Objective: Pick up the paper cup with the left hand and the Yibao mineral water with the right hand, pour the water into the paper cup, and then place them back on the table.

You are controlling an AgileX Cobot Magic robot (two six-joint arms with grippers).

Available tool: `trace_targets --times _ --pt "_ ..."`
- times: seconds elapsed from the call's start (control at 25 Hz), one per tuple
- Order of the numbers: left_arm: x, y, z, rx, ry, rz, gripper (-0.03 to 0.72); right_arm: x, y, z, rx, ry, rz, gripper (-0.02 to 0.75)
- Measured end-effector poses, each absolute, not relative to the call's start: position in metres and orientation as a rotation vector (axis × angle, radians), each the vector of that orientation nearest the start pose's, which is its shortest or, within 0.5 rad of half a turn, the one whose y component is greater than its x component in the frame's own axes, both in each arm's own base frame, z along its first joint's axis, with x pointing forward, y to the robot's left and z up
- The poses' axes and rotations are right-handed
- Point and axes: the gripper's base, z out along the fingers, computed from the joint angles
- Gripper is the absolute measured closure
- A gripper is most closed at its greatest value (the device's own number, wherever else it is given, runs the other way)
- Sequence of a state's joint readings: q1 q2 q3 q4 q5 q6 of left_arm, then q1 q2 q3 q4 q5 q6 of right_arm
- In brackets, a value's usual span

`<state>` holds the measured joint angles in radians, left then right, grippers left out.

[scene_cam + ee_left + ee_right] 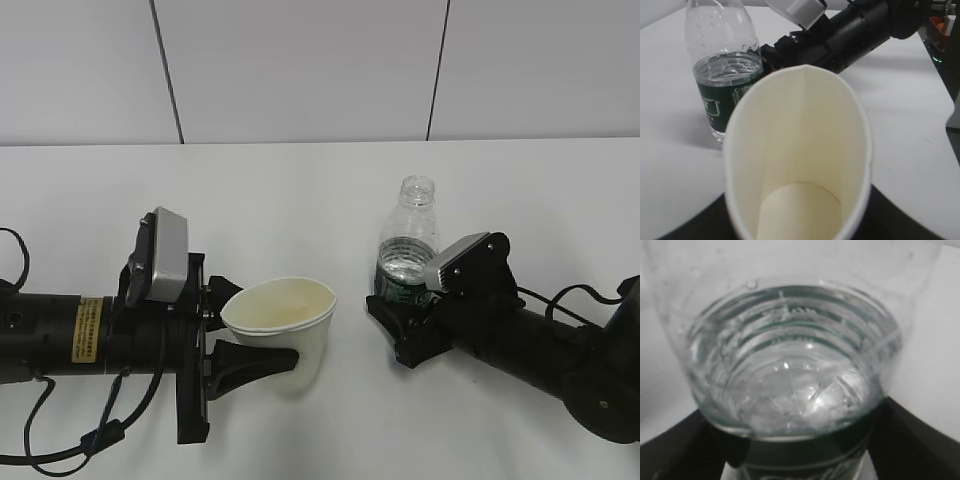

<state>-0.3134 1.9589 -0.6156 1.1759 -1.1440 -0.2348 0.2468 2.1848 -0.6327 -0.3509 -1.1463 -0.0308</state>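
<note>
The cream paper cup (290, 325) sits between the black fingers of my left gripper (262, 330), squeezed to an oval and leaning slightly. It looks empty in the left wrist view (800, 150), where my left gripper (797, 222) has its fingers (685, 227) on either side of the cup. The clear Yibao mineral water bottle (408, 245) stands upright and capless, partly full, with its green label inside my right gripper (400, 322). In the right wrist view the bottle (790, 365) fills the frame and my right gripper (795, 452) is closing around it. Cup and bottle are apart.
The white table (300, 190) runs back to a grey panelled wall. Black cables trail from both arms at the front corners. Dark equipment with a red part (945, 30) stands beyond the table's right side.
</note>
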Motion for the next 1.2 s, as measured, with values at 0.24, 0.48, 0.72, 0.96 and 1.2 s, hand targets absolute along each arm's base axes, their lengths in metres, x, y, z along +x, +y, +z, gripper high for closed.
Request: trace_targets --times 0.24,0.48,0.72,0.96,1.2 --pt "0.246 -0.160 0.112 1.301 1.468 -0.894 0.330 0.307 0.107 0.056 -0.612 1.808 0.350 0.262" --pt "0.246 -0.160 0.112 1.300 1.469 -0.893 0.330 0.307 0.107 0.056 -0.612 1.808 0.350 0.311" --pt "0.246 -0.160 0.112 1.295 1.474 -0.898 0.331 0.300 0.105 0.057 -0.622 1.817 0.340 0.314" --pt "0.245 -0.161 0.112 1.295 1.479 -0.909 0.332 0.283 0.100 0.064 -0.674 1.834 0.303 0.314" --pt "0.233 -0.177 0.112 1.359 1.440 -0.956 0.332 0.280 0.099 0.070 -0.712 1.807 0.272 0.314"
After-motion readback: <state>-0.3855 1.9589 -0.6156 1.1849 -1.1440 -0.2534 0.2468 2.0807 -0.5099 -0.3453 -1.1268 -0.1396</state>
